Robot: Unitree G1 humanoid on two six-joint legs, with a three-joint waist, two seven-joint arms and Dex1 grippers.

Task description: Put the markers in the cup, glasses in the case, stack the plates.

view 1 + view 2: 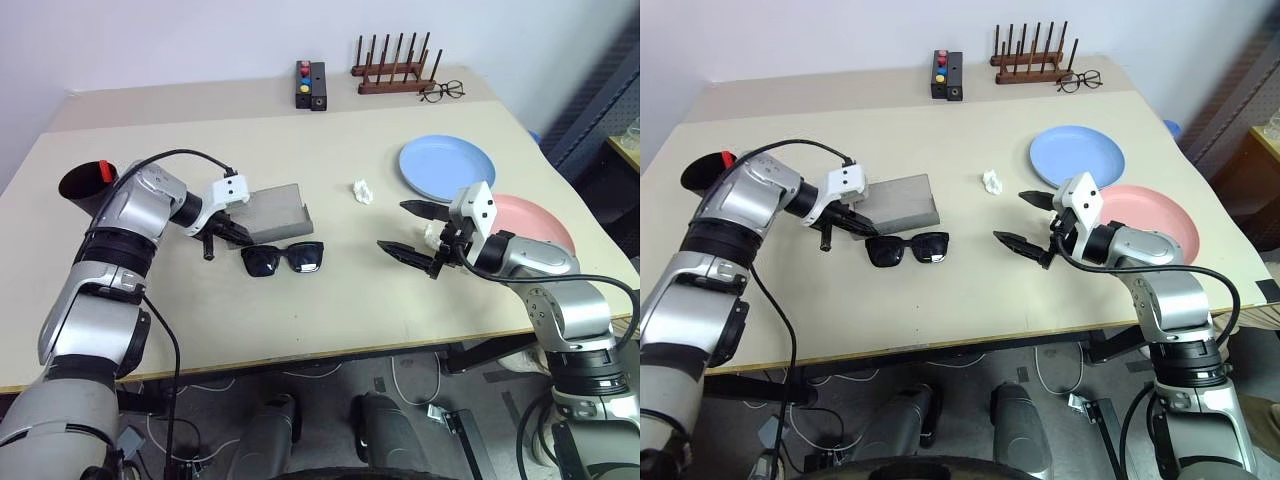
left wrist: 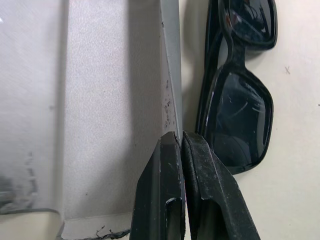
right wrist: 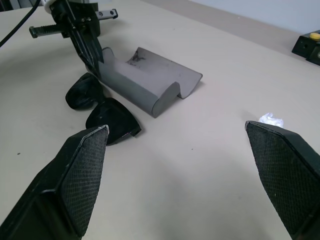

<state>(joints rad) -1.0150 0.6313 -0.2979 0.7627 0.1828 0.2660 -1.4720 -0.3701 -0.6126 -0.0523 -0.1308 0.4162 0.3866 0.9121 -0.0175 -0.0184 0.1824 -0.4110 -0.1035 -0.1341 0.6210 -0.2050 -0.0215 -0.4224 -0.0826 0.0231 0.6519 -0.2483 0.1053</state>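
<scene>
The grey case (image 1: 275, 212) lies open on the table, and the black glasses (image 1: 283, 259) rest just in front of it, lenses up. My left gripper (image 1: 243, 238) is shut, its fingertips (image 2: 170, 150) at the case's front rim beside the glasses (image 2: 240, 125). Open and empty, my right gripper (image 1: 392, 225) hovers to the right of the glasses. A light blue plate (image 1: 446, 167) and a pink plate (image 1: 535, 225) lie side by side at the right. At the far left, behind my left arm, stands the black cup (image 1: 78, 185) with a marker's red cap (image 1: 105, 170) showing at its rim.
A crumpled white scrap (image 1: 362, 191) lies between the case and the blue plate. At the table's back edge are a black button box (image 1: 311, 85), a wooden peg rack (image 1: 395, 68) and clear spectacles (image 1: 441, 91).
</scene>
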